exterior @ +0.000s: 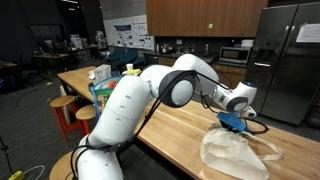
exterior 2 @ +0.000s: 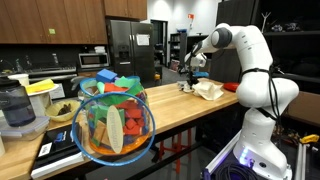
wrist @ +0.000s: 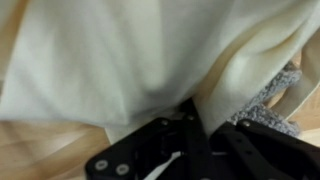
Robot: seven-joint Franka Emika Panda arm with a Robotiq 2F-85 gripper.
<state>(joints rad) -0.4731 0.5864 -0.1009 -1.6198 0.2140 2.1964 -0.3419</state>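
Found the gripper (wrist: 188,112) shut tight in the wrist view, black jaws pinched on a fold of the cloth (wrist: 130,55). Saw that cream cloth filling nearly the whole of that view, its creases running in towards the jaws. Noted a grey knitted patch (wrist: 278,100) just beside the cloth at the right edge; could not tell what it was. Saw bare wood of the table (wrist: 40,160) under the cloth's lower edge. Caught the same grip in an exterior view: gripper (exterior: 233,122) pointing down, touching the top of the cloth (exterior: 235,152), with the rest heaped and rumpled on the table (exterior: 170,125) right below. Placed the cloth near the table's edge, close to the robot's end of it. Made out the white arm (exterior: 150,95) rising beside the table and bending over it to reach the cloth. Spotted, farther along the table and well apart from the cloth, a basket (exterior 2: 145,125) full of coloured toys. Saw orange stools (exterior: 62,103) beside the table's long side. Noted, beyond the table, a steel fridge (exterior: 285,60), a microwave (exterior: 235,55) on the counter next to it, and wooden cabinets (exterior: 205,18) above.
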